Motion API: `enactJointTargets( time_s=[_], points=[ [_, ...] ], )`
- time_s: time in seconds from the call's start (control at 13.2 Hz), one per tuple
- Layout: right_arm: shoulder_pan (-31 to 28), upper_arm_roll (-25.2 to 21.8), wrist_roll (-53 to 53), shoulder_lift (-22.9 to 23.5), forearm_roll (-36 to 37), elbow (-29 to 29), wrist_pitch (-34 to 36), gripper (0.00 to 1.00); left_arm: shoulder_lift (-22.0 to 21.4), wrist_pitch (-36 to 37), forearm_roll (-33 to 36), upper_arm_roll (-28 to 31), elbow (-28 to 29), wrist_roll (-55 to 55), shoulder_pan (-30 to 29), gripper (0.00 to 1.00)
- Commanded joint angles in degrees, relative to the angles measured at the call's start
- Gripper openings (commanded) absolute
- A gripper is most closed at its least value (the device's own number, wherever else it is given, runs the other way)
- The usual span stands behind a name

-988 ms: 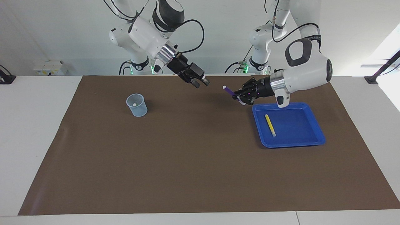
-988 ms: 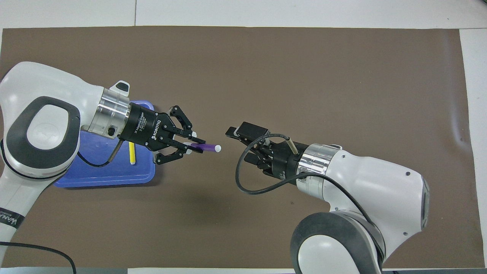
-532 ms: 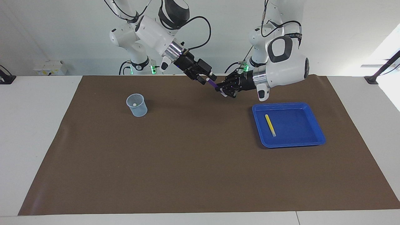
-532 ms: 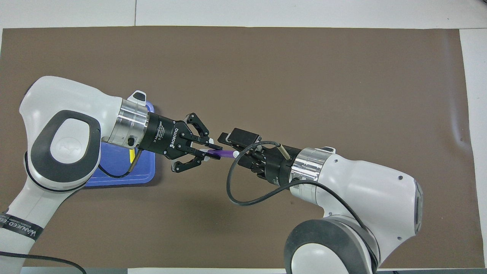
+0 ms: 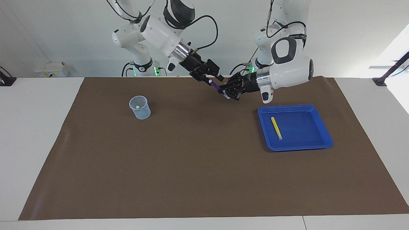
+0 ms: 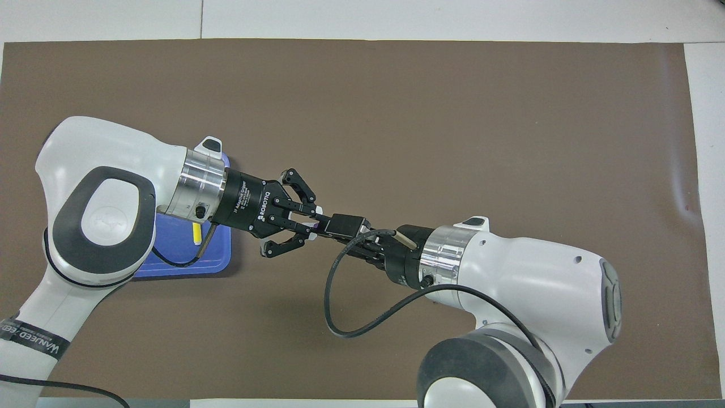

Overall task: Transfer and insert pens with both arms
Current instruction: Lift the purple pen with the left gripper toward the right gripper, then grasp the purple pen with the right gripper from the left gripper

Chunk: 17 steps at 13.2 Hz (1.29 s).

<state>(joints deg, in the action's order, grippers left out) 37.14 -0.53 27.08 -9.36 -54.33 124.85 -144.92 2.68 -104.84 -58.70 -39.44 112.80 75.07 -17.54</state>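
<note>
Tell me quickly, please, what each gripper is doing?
Left gripper: shut on the purple pen, held over the mat.
Right gripper: around that pen's free end; grip cannot be told.

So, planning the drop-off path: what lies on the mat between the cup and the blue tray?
Nothing: the facing view shows bare mat between cup and tray.

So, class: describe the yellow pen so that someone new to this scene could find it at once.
Start at the brown mat on the table, then find the blue tray toward the left arm's end. The yellow pen lies flat inside it, alone, slim, with a pale end; the other visible pen is purple, held in the air.
</note>
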Motion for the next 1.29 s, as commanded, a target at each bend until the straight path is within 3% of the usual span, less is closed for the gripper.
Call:
enactJointTargets(
  time_s=[0.0, 0.23, 0.61, 0.99, 1.06, 1.14, 1.22],
  points=[
    [-0.75, -0.08, -1.06, 0.31, 3.69, -0.92, 2.10, 0.67, -2.24, -0.98, -1.51, 0.59, 1.73, 0.60, 0.49, 0.00],
    [-1.02, -0.08, -0.98, 1.10, 6.87, -2.24, 2.19, 0.67, -2.24, -0.98, -1.51, 0.59, 1.73, 0.60, 0.49, 0.00],
    [-2.95, -0.08, -1.06, 1.37, 6.96, -3.21, 3.51, 0.49, -2.24, -1.07, -1.51, 0.59, 1.73, 0.60, 0.49, 0.00],
    [-2.77, 0.01, -0.98, 1.45, 6.96, -3.21, 3.51, 0.48, -2.24, -1.16, -1.51, 0.59, 1.73, 0.60, 0.49, 0.00],
    [-2.77, 0.01, -1.06, 1.45, 6.96, -3.21, 3.51, 0.43, -2.24, -1.16, -1.51, 0.59, 1.73, 0.69, 0.49, 0.00],
    [-2.77, 0.01, -1.06, 1.45, 6.96, -3.12, 3.51, 0.32, -2.24, -1.07, -1.51, 0.59, 1.73, 0.69, 0.49, 0.00],
    [-2.77, 0.01, -1.06, 1.45, 6.96, -3.12, 3.51, 0.13, -2.24, -1.16, -1.51, 0.59, 1.73, 0.60, 0.49, 0.00]
  ],
)
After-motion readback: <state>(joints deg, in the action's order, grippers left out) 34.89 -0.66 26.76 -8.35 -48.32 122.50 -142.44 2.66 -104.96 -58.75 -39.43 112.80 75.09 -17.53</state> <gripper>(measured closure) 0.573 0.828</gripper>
